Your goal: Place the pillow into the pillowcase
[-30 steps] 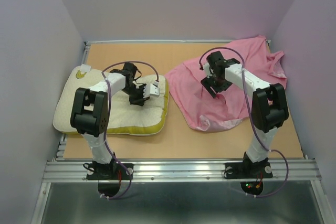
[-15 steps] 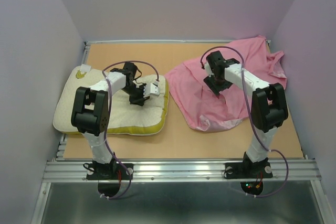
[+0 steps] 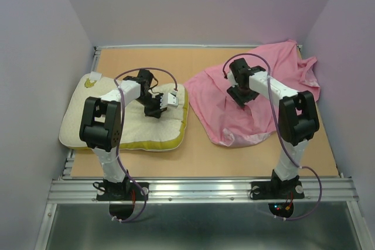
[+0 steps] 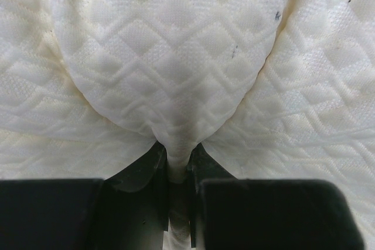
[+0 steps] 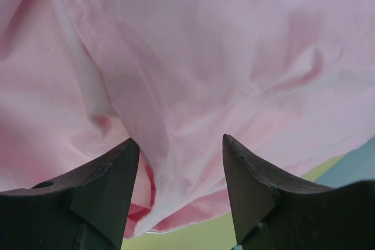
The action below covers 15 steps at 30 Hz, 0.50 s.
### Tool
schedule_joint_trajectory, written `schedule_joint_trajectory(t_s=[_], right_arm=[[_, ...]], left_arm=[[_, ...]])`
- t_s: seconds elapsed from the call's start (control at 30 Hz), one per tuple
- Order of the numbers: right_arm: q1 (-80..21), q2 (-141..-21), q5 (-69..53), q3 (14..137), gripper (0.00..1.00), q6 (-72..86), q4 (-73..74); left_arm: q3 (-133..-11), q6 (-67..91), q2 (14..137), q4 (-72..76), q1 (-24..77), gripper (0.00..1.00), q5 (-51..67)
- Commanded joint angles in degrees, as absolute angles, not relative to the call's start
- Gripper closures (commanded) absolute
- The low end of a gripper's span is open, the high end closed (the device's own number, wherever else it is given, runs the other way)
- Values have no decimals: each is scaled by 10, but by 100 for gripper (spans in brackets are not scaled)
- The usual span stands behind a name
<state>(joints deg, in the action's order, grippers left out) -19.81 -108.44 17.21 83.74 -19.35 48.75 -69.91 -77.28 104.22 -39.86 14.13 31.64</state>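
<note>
Left jaws haven't budged, clamped on a pinched fold of the pillow (image 3: 88,124) at the table's (image 3: 205,156) left side. Right jaws nudged over and are narrowing around a pillowcase (image 3: 275,68) ridge, not gripping yet. Guessing a grab comes next.

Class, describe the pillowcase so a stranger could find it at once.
Start at the brown table and look to its right half. The pillowcase lies there, a crumpled thin pink cloth. Its neighbour, the pillow on the left, is thick, cream and quilted.
</note>
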Motion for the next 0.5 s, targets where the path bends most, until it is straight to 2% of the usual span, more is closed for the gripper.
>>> schedule_joint_trajectory(t_s=[0.0, 0.23, 0.47], right_arm=[[-197, -1102, 142, 832, 36, -200, 471], [-198, -1138, 142, 864, 37, -188, 453], [-198, -1157, 166, 909, 43, -175, 442]], left_arm=[[-679, -773, 1088, -398, 142, 100, 284], [-675, -766, 1087, -396, 142, 100, 287], [-664, -766, 1085, -388, 142, 100, 287]])
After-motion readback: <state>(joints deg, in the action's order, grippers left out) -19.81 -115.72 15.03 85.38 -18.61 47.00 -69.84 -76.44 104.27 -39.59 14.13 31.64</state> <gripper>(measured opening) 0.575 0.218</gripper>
